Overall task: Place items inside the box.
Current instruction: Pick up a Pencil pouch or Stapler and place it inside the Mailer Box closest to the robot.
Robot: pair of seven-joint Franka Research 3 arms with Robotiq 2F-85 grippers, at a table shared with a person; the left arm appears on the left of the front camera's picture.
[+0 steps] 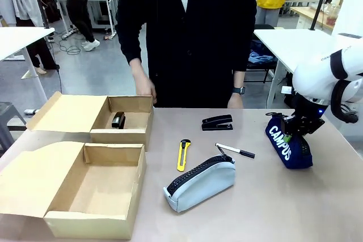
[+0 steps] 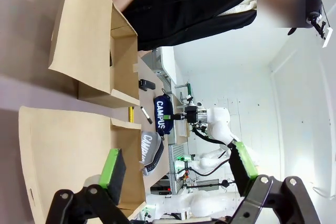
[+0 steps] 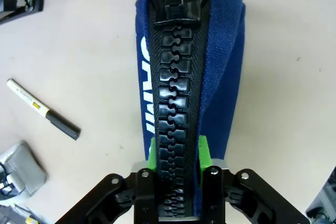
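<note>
My right gripper [image 1: 296, 127] is shut on the zipper edge of the dark blue pouch [image 1: 288, 144] with white lettering, which stands tilted at the table's right; the green pads [image 3: 202, 153] clamp the zip. The larger brown box [image 1: 93, 219] sits open at the near left with nothing inside. Mid-table lie a black stapler [image 1: 217, 122], a yellow utility knife [image 1: 182, 154], a black marker [image 1: 235, 151] and a grey zip pouch [image 1: 201, 183]. My left gripper [image 2: 177, 163] is open off to the left of the boxes, holding nothing.
A smaller brown box [image 1: 133, 134] behind the larger one holds another black stapler [image 1: 118, 120]. A person stands at the far edge, one hand [image 1: 145, 89] near that smaller box, the other [image 1: 235, 100] by the table edge.
</note>
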